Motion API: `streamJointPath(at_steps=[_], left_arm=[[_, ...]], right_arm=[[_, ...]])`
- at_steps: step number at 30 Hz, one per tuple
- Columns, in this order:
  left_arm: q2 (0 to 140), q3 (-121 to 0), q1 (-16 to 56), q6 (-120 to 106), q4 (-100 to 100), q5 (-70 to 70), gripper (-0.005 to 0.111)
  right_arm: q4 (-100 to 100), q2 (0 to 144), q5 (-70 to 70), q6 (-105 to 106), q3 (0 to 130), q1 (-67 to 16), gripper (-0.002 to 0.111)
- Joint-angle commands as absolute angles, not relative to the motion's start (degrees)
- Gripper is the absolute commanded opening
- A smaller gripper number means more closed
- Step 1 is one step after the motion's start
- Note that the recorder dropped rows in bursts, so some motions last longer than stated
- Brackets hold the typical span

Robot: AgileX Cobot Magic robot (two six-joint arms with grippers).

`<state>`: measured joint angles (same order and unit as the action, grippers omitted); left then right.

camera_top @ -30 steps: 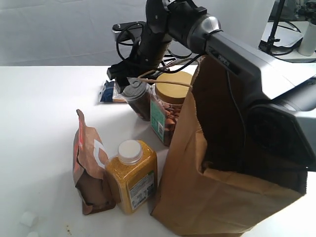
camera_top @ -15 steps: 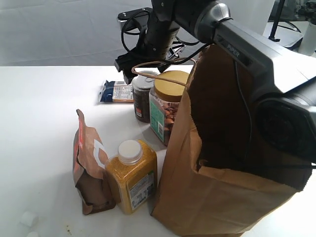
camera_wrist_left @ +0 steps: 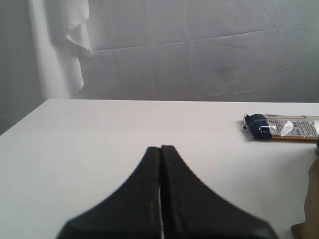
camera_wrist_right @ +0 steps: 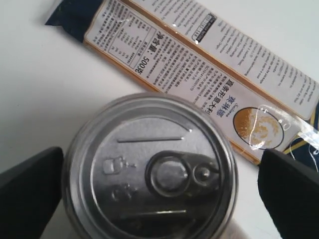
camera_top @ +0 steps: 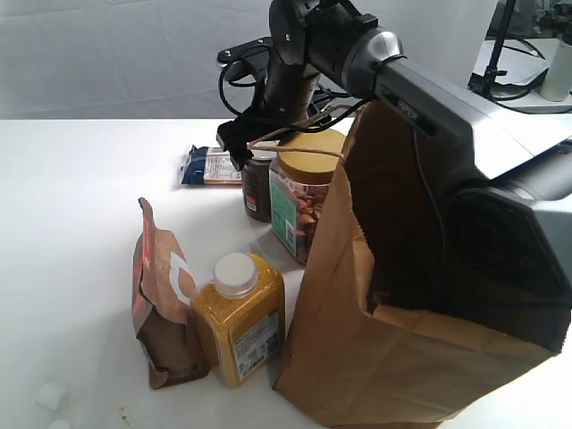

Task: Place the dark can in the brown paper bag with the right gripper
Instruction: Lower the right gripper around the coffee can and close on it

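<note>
The dark can (camera_top: 257,189) stands upright on the white table, against the left side of a nut jar. My right gripper (camera_top: 243,148) hangs right over its top, reaching in from the back. In the right wrist view the silver pull-tab lid (camera_wrist_right: 152,169) fills the space between the black fingers (camera_wrist_right: 30,191); the right gripper (camera_wrist_right: 160,167) is open, with one finger on each side of the can and a gap showing at one side. The tall brown paper bag (camera_top: 402,304) stands open at the right front. My left gripper (camera_wrist_left: 160,149) is shut and empty over bare table.
A tan-lidded nut jar (camera_top: 299,201) stands between can and bag. A flat blue-and-white packet (camera_top: 210,167) lies just behind the can. A yellow bottle (camera_top: 241,317) and a brown-orange pouch (camera_top: 161,304) stand at the front left of the bag. A bag handle (camera_top: 295,143) loops near the gripper.
The can, tilted a second ago, now stands upright. The right gripper rose, then came down over the can's top.
</note>
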<state>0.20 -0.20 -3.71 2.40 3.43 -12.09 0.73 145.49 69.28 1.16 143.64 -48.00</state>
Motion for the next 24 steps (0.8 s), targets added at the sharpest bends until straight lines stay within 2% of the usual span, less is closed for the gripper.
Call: streamJointPath(at_steps=[1,3,7,9,14,16,18,23,24], left_arm=[[0.0,0.0,-3.4,2.6,3.6,-11.8,0.000],[0.0,0.0,-3.4,2.6,3.6,-11.8,0.000],[0.0,0.0,-3.4,2.6,3.6,-11.8,0.000],[0.0,0.0,-3.4,2.6,3.6,-11.8,0.000],[0.0,0.0,-3.4,2.6,3.6,-11.8,0.000],[0.0,0.0,-3.4,2.6,3.6,-11.8,0.000],[0.0,0.0,-3.4,2.6,3.6,-11.8,0.000],[0.0,0.0,-3.4,2.6,3.6,-11.8,0.000],[0.0,0.0,-3.4,2.6,3.6,-11.8,0.000]], right_arm=[[0.6,147.4,67.7,0.9,143.4,-47.9,0.096],[0.7,147.5,66.9,0.8,143.4,-47.9,0.093],[0.8,147.4,67.2,0.6,143.4,-48.0,0.070],[0.8,147.4,67.7,0.6,143.4,-48.0,0.063],[0.4,147.4,69.5,0.6,143.4,-48.0,0.069],[0.4,147.4,70.0,0.6,143.4,-48.0,0.068],[0.4,147.4,70.0,0.6,143.4,-48.0,0.058],[-0.9,146.5,70.0,2.4,143.4,-48.0,0.022],[-1.3,146.2,70.0,3.2,143.4,-48.0,0.018]])
